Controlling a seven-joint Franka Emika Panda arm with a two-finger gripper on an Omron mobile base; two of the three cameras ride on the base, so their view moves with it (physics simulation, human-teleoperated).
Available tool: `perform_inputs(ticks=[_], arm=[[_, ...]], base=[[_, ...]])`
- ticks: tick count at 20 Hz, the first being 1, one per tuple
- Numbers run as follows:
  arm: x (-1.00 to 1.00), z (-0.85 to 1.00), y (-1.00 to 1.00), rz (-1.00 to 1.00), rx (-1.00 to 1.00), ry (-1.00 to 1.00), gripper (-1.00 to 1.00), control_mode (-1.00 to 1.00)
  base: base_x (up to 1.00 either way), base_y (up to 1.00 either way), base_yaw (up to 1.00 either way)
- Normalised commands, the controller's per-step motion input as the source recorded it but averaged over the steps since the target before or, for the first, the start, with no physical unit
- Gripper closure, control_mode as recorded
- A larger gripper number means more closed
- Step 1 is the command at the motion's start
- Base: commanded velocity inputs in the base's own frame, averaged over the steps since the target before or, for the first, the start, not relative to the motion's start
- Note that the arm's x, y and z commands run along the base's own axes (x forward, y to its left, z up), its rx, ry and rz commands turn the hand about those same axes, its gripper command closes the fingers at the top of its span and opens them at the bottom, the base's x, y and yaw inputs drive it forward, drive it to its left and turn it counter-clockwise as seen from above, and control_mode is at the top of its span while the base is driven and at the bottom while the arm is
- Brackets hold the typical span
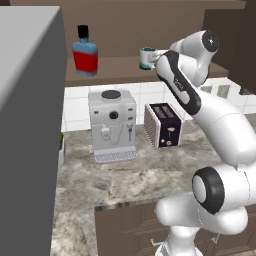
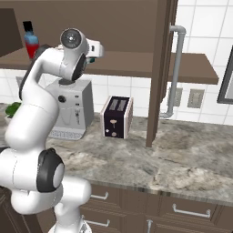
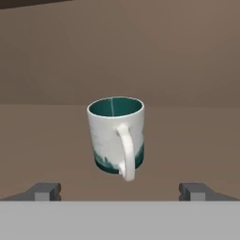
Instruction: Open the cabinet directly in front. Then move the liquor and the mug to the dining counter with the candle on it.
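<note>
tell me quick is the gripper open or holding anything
gripper: open, holding nothing; the mug stands ahead between its fingertips, untouched.

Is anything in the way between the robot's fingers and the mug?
No. In the hand view, only bare brown cabinet shelf lies between the open gripper and the mug, whose handle faces the camera.

Silver coffee machine (image 1: 113, 125), dark toaster (image 1: 164, 125), tiled wall (image 1: 75, 102)
</note>
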Motion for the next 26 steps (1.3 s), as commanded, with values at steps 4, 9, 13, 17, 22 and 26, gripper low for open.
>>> perform_inputs(ticks=[4,9,13,17,22,26], arm=[[0.2,-0.08,0.0,0.05,0.0,0.0,-1.0,-1.0],[0.29,-0.16,0.0,0.03,0.0,0.0,-1.0,-1.0],[0.34,-0.08,0.0,0.01,0.0,0.0,-1.0,-1.0],[0.45,-0.04,0.0,0.0,0.0,0.0,-1.0,-1.0],[0.41,-0.09,0.0,0.0,0.0,0.0,-1.0,-1.0],[0.38,-0.15,0.07,0.0,0.0,0.0,-1.0,-1.0]], base=[[0.0,0.0,0.0],[0.0,0.0,0.0],[0.0,0.0,0.0],[0.0,0.0,0.0],[0.0,0.0,0.0],[0.0,0.0,0.0]])
